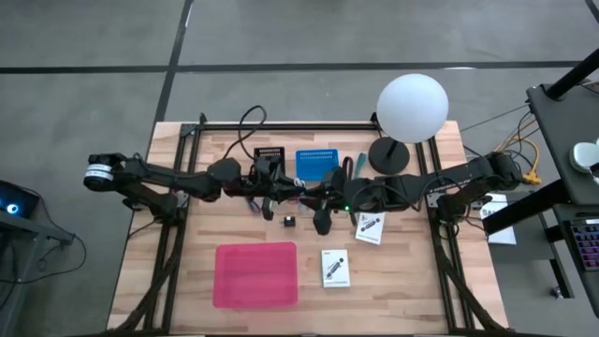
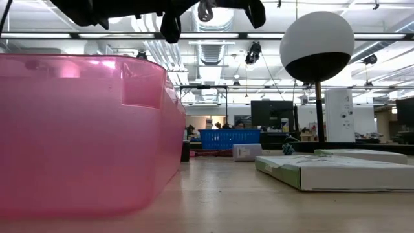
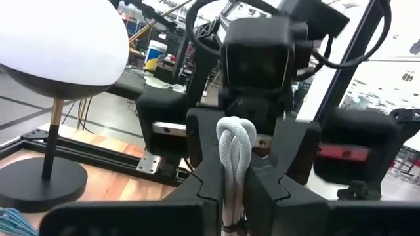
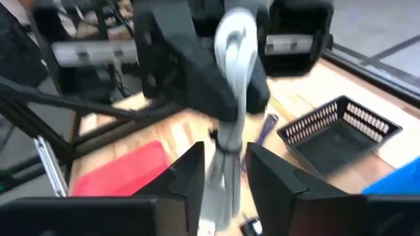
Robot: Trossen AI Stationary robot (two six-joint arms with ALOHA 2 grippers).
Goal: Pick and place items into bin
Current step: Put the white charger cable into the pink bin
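Note:
A pale grey bundled cord (image 3: 236, 141) hangs in the air over the table's middle, between my two grippers, which face each other. My left gripper (image 3: 235, 196) is shut on it. My right gripper (image 4: 223, 177) is open, its fingers standing on either side of the cord (image 4: 231, 85). The pink bin (image 1: 255, 274) rests on the table nearer the front edge. Two white cards (image 1: 370, 226) (image 1: 335, 268), a tiny black cube (image 1: 289, 221) and a purple strap (image 4: 266, 128) lie on the table. My left gripper pinches the cord bundle's strands (image 3: 234, 172) between its two fingers, just below the looped end (image 3: 236, 128), which sticks out past the fingertips. The fingers come about level from the table's left. The cord is lifted clear of the table.
A black basket (image 1: 270, 159) and a blue basket (image 1: 320, 164) stand behind the grippers. A white globe lamp (image 1: 412, 108) on a black foot stands at the far right. A teal bundled cord (image 1: 360, 164) lies beside the blue basket.

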